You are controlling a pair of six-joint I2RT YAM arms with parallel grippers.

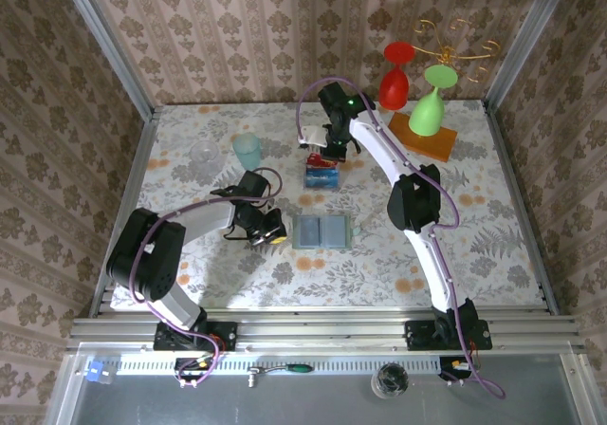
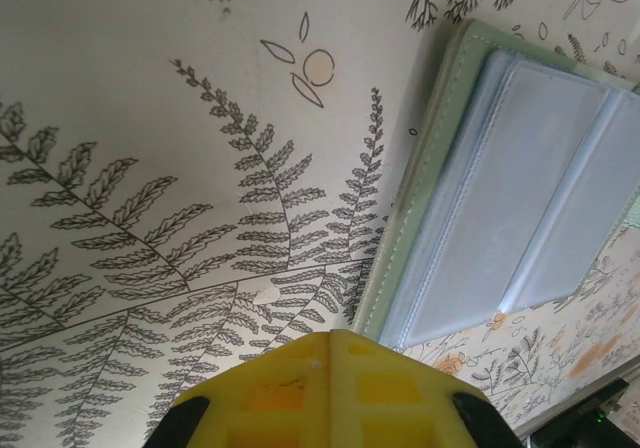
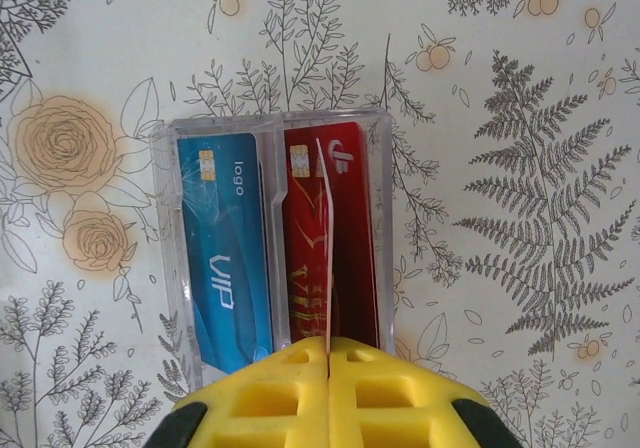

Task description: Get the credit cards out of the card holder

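1. While the right fingers (image 3: 322, 378) are pressing shut on one of the credit cards, that held card (image 3: 324, 238) is standing on edge at lower centre of the right wrist view. It is being seen edge-on, so its face colour is not showing clearly.
2. The held card is running straight up the frame from the fingers. Its long axis is lining up with the two slots of the clear box (image 3: 165, 218), which is lying on the counter (image 3: 520, 68) beneath it. The card is hanging over the right-hand slot, just beside the divider; whether it is touching the box cannot be told.
3. A blue card (image 3: 225, 248) is lying flat in the left slot and a red card (image 3: 355, 238) in the right slot, both parallel to the held card.
4. The card holder (image 1: 322, 232) is lying open and flat at centre of the top view, its panels side by side. Its clear sleeves are appearing empty in the left wrist view, though part is running off the frame.
5. The left fingers (image 2: 328, 383) are sitting closed on nothing, just left of the card holder in the top view. The left arm is the nearer one to it.
6. Judgement: the insertion is looking nearly complete. The coming move is probably calling for a straight release into the right slot, and a tilt could be leaving the card propped on the divider.
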